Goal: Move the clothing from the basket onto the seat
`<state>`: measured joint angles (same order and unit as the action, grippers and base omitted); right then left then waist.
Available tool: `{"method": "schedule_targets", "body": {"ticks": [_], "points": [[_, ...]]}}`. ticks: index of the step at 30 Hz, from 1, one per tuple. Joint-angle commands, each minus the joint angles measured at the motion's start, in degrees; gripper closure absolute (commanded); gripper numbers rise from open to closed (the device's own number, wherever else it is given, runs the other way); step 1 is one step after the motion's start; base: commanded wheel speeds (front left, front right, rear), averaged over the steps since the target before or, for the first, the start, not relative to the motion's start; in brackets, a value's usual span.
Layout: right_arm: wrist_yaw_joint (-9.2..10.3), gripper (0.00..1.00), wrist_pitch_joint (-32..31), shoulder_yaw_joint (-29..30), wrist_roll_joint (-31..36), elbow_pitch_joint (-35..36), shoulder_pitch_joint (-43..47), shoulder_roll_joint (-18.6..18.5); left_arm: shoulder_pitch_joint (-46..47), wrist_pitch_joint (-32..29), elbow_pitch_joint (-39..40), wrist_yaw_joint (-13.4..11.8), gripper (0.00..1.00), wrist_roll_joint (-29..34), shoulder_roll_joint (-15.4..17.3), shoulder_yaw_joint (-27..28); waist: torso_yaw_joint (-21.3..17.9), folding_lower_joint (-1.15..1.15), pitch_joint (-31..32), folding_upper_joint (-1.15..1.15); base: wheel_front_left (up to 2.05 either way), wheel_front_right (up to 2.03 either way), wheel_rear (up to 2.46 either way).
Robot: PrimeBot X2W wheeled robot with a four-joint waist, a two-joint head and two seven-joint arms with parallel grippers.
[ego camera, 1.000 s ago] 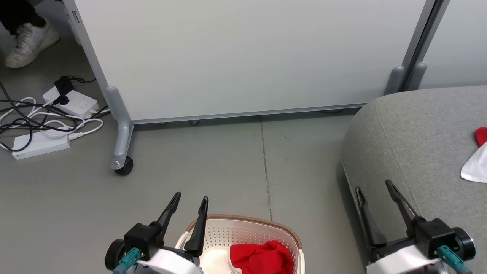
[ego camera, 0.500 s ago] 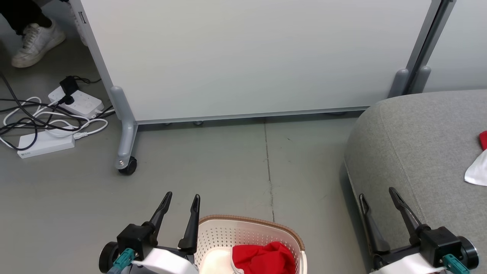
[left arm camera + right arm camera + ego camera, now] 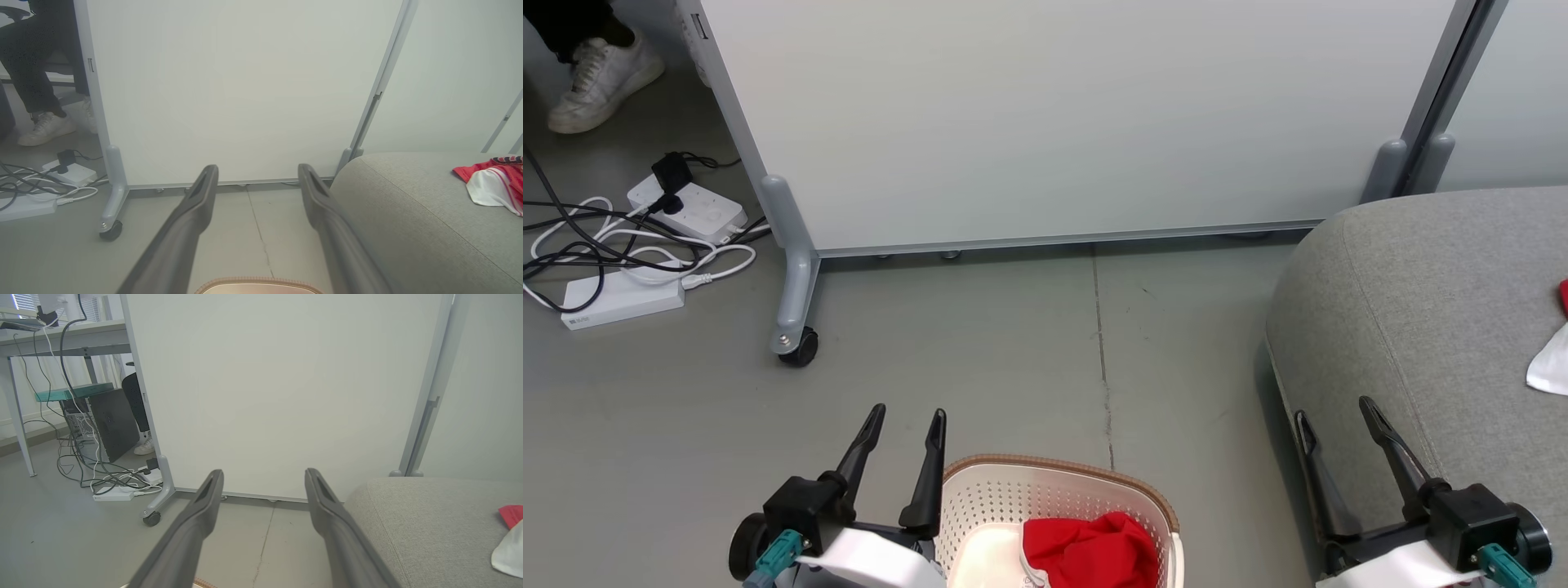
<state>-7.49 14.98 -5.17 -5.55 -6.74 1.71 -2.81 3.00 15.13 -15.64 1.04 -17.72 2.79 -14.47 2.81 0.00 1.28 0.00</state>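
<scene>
The grey seat [image 3: 1437, 310] stands at the right with one red-and-white garment [image 3: 492, 183] lying on it. The basket [image 3: 1054, 467] stands on the floor [image 3: 1013, 351] and holds bunched red clothing [image 3: 1090, 551]. The left hand [image 3: 908, 412] is released beside the basket's rim. The right hand [image 3: 1331, 410] is released at the seat's edge.

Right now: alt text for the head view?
A cream perforated plastic basket with a brown rim holds bright red fabric clothing at bottom centre. The open left gripper hovers just left of it, the open right gripper at the edge of the large grey upholstered seat, where a white-and-red garment lies at the frame's edge.
</scene>
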Motion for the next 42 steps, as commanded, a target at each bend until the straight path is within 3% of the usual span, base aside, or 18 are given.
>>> {"method": "schedule_targets", "body": {"ticks": [1,10,16,24,32,42], "points": [[-0.01,0.00,0.34,0.12,0.11,0.11,-0.19,-0.18,-0.06,-0.01,-0.07,0.54,0.00,0.18,0.21,0.07,0.01,0.00,-0.06,0.00,0.00,0.00,0.00],[-0.01,0.00,0.35,2.50,2.76,-1.07,-1.19,-0.20,1.72,-0.01,-5.13,2.55,0.00,2.07,0.21,-2.98,-1.92,0.00,-4.53,0.00,0.00,0.00,0.00],[-0.01,0.00,0.34,2.71,6.48,-1.37,-3.80,-0.22,7.99,-0.02,-14.13,3.97,0.00,5.47,0.21,-4.16,-3.99,0.00,-13.53,0.00,0.00,0.00,0.00],[0.00,0.00,0.34,2.93,5.85,2.85,-10.11,-0.21,20.48,-0.01,-27.80,6.02,0.00,8.82,2.62,-6.22,-8.62,0.00,-27.97,0.00,0.00,0.00,0.00],[-0.01,0.00,0.35,3.15,2.56,7.08,-13.42,-0.18,29.73,-0.01,-35.95,6.51,0.00,11.00,4.15,-11.64,-11.18,0.00,-36.54,0.00,0.00,0.00,0.00],[-0.01,0.00,0.34,5.19,-0.96,11.30,-15.56,-0.19,38.77,-0.02,-43.66,6.46,0.00,7.39,3.39,-22.35,-13.34,0.00,-44.59,0.00,0.00,0.00,0.00]]}}
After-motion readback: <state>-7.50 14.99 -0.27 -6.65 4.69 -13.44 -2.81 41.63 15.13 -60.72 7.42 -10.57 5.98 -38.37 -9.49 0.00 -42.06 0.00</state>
